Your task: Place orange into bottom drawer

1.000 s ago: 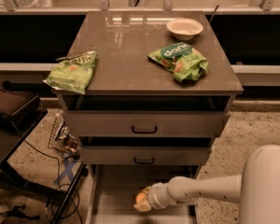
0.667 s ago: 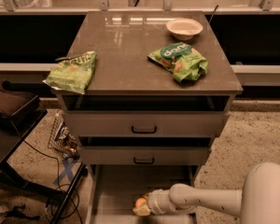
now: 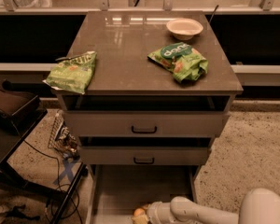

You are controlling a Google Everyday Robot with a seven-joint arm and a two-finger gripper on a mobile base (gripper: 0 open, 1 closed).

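Note:
The orange (image 3: 139,212) shows as a small round orange fruit low in the open bottom drawer (image 3: 116,190), a pale box pulled out under the two drawer fronts with black handles. My gripper (image 3: 141,217) is at the bottom edge of the camera view, inside the drawer, right against the orange. The white arm (image 3: 196,211) reaches in from the lower right. The orange is partly hidden by the gripper and the frame edge.
A white bowl (image 3: 184,28) and a green chip bag (image 3: 179,61) lie on the cabinet top (image 3: 130,45); another green bag (image 3: 72,72) hangs over its left edge. A dark table (image 3: 9,125), a wire basket (image 3: 63,136) and cables stand to the left.
The arm has moved down and toward the camera, carrying the orange lower into the bottom drawer; gripper and orange now sit at the bottom edge of the view.

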